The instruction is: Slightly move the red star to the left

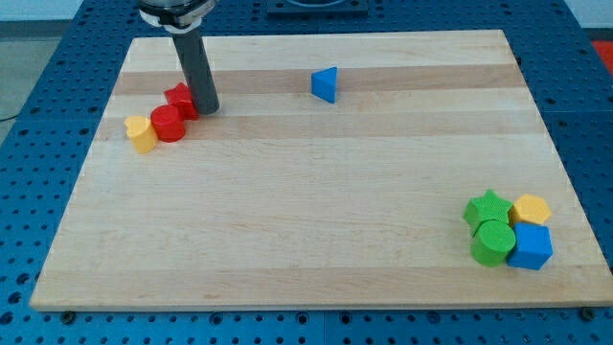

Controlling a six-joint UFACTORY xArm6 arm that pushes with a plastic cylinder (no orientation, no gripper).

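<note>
The red star [179, 98] lies near the view's upper left on the wooden board [306, 192]. My tip [207, 108] stands right against the star's right side. A red cylinder [168, 124] touches the star at its lower left. A yellow heart-shaped block [141, 133] sits against the cylinder's left side.
A blue triangle [326, 83] lies at the upper middle. At the lower right is a cluster: a green star [488, 208], a yellow hexagon [531, 209], a green cylinder [492, 242] and a blue cube [531, 246]. The board's left edge is close to the yellow heart.
</note>
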